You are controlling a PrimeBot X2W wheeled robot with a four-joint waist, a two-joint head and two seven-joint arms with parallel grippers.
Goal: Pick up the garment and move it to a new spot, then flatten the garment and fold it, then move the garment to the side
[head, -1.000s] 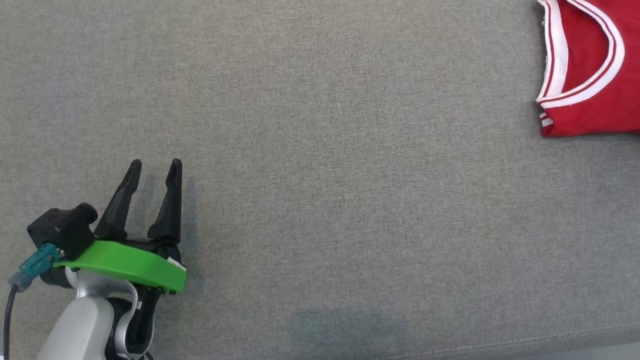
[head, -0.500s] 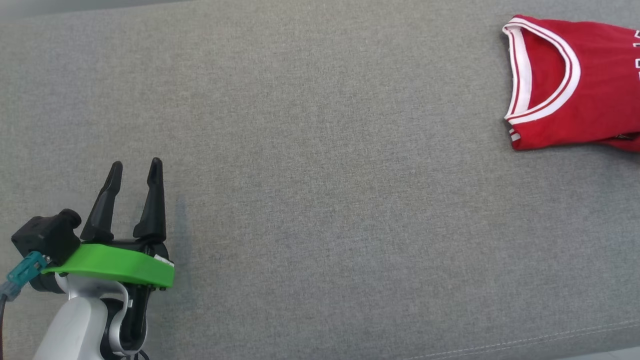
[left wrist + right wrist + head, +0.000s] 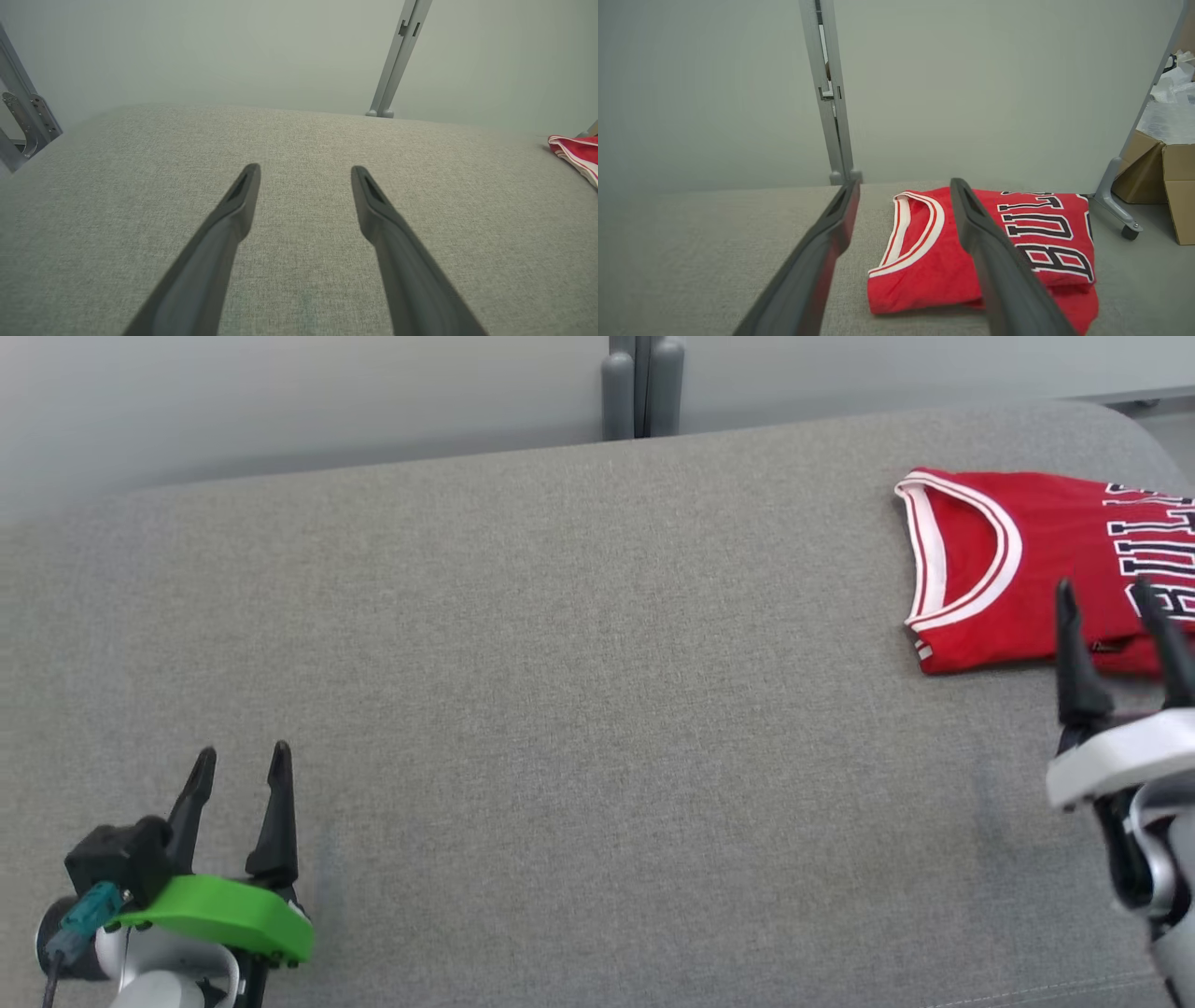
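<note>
Both sets of jaws stand spread wide with nothing between them. The garment (image 3: 1018, 569), a red jersey, lies folded on the grey bench (image 3: 560, 663). It is just ahead of the right jaws and well apart from the left jaws, far off to their right.

In the head view the right fingertips (image 3: 1072, 653) overlap the jersey's near edge. I cannot tell whether they touch the cloth or hang above it. I judge the folding done and the jersey already set to the side, so my worry is undoing that work.

If I drive the right jaws forward or down from here, a tip could catch the top layer or the white-trimmed neckline (image 3: 893, 228) and drag the fold open. The jersey also sits close to the bench's end beyond the right jaws, so a shove could slide it over that edge.

Further off, to the right of the right jaws, an open cardboard box (image 3: 1176, 196) stands on the floor. Pale crumpled wrapping (image 3: 1169, 112) is heaped in it; what kind, I cannot tell.
</note>
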